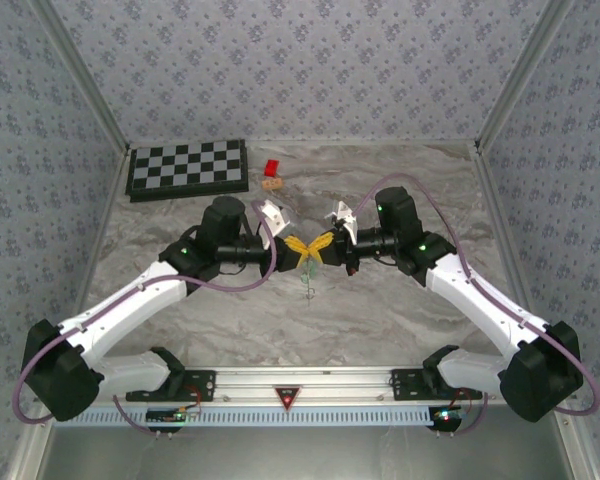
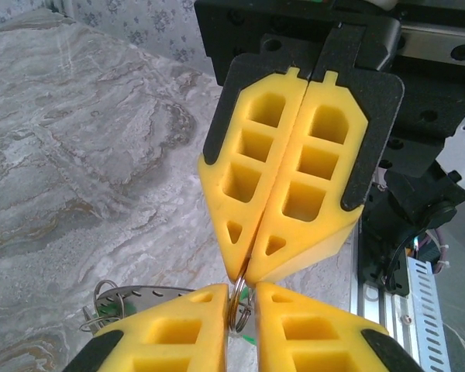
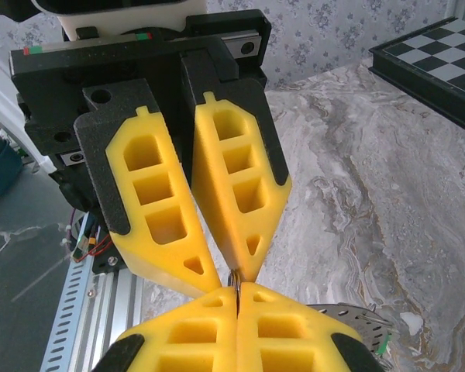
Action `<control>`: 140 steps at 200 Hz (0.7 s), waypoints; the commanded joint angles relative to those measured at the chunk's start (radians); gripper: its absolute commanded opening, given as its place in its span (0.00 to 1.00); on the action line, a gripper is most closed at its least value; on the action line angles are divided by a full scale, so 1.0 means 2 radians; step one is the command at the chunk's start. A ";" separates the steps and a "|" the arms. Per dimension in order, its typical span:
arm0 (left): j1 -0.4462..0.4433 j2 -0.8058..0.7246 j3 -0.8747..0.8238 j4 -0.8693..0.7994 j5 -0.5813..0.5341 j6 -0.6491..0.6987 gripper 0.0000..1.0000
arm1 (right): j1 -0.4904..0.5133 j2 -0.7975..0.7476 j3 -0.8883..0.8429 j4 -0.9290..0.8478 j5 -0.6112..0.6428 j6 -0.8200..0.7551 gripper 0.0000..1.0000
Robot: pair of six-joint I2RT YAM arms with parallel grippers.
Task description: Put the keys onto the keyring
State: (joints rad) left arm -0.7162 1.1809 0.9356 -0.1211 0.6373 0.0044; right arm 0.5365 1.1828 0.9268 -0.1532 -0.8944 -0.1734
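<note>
- Mounting rail [image 1: 310, 378] with a red triangle sticker [image 1: 288, 397] lies on the near side of the jaws, between the arm bases.
- Both arms bend at the elbow and reach inward, meeting tip to tip.
- Left gripper [image 3: 236, 270] is still closing and right gripper [image 2: 244, 275] is pinched closed on the keyring [image 3: 345, 314]. The green keys [image 1: 306, 282] dangle beneath the jaws.
- Beyond the jaws lie a chessboard [image 1: 188, 168], a red block [image 1: 272, 167] and a tan piece [image 1: 272, 184].

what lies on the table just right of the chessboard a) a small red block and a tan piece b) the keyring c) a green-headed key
a, the top view shows the red block and the tan piece lying close off the chessboard's right edge.
</note>
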 commanded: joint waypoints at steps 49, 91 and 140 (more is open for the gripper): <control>-0.005 0.009 0.016 0.005 0.013 0.003 0.00 | 0.007 -0.012 0.006 0.021 -0.021 0.003 0.00; -0.004 -0.008 0.000 0.040 -0.006 -0.008 0.00 | 0.004 -0.028 -0.008 0.037 0.008 0.018 0.09; -0.005 -0.050 -0.051 0.136 -0.055 -0.048 0.00 | -0.025 -0.092 -0.090 0.160 0.070 0.083 0.29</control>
State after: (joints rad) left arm -0.7242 1.1370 0.8700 -0.0021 0.5800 -0.0387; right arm 0.5079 1.0576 0.8013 0.0189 -0.8154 -0.0853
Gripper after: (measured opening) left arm 0.057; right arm 0.244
